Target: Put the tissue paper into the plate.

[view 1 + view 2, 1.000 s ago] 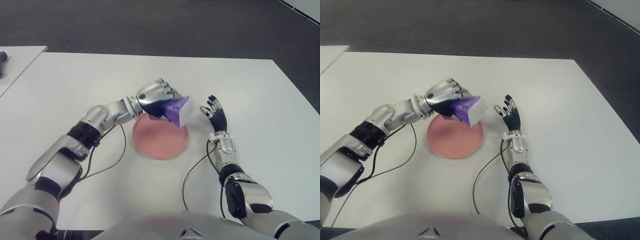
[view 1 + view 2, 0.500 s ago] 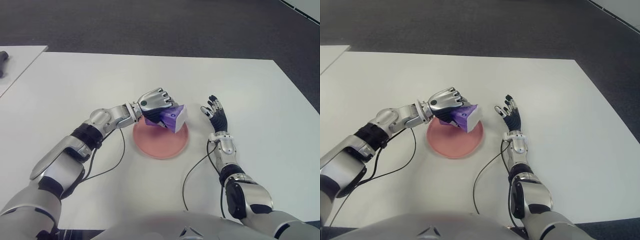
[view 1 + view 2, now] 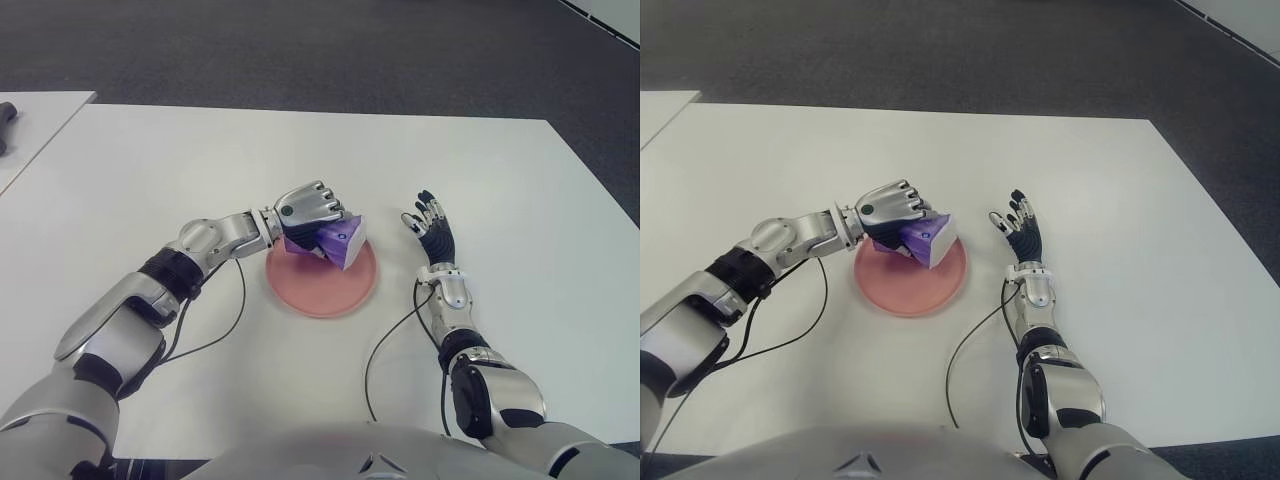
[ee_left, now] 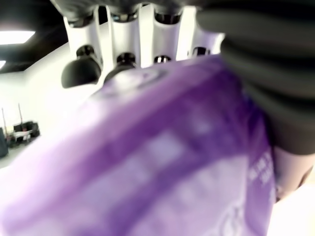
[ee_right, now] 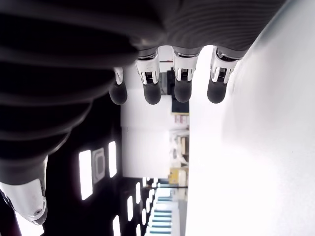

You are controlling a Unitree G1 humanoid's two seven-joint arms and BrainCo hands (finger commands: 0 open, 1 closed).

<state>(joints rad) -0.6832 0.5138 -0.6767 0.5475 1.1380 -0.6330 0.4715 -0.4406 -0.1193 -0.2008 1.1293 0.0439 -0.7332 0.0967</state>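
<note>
Gripping the tissue paper (image 3: pixel 335 240) from the side, the left hand (image 3: pixel 308 207) is over the far part of the pink plate (image 3: pixel 322 282), with its fingers (image 4: pixel 123 34) curled around the purple and white pack. The pack is tilted, its white end pointing to the robot's right, and its lower edge is low over the plate or touching it; I cannot tell which one. In the left wrist view the purple pack fills almost all the picture, pressed between the fingers and the thumb.

The plate lies flat on the white counter (image 3: pixel 160 170), near the middle, in front of the robot. The left arm reaches to it from the left side, and a black cable hangs from the forearm and lies on the counter.

The right hand (image 3: pixel 431 228) shows to the right of the plate, a little apart from it. Its fingers (image 5: pixel 182 73) are stretched and relaxed and they hold nothing. A second black cable runs on the counter beside the right forearm.
</note>
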